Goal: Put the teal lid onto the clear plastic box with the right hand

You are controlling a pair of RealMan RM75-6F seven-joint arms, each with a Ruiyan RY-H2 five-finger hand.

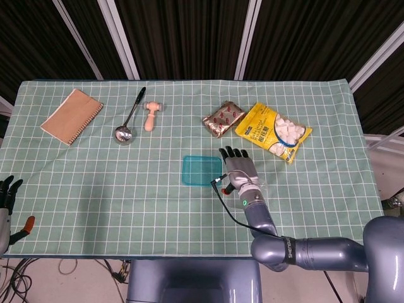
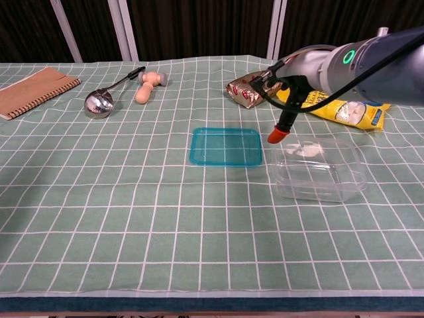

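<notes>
Head view: reached for the teal lid (image 1: 202, 170) with the right hand (image 1: 240, 170), gripped nothing yet.
Hovered above the gap between the lid and the clear plastic box (image 2: 319, 169), fingers (image 1: 231, 153) spread and pointed to the far edge of the table (image 1: 76, 208), red-tipped thumb hanging down in the chest view, apart from both things as far as could be judged. Found the lid flat near the middle of the table and the box just beside it, toward the right edge, open and with no cover. Kept the left hand (image 1: 6, 196) at the near left corner, fingers apart, holding nothing. Judged as the approach step; called next for moving toward the left edge, lowering onto the lid's rim and pinching it before any lift over the box.
</notes>
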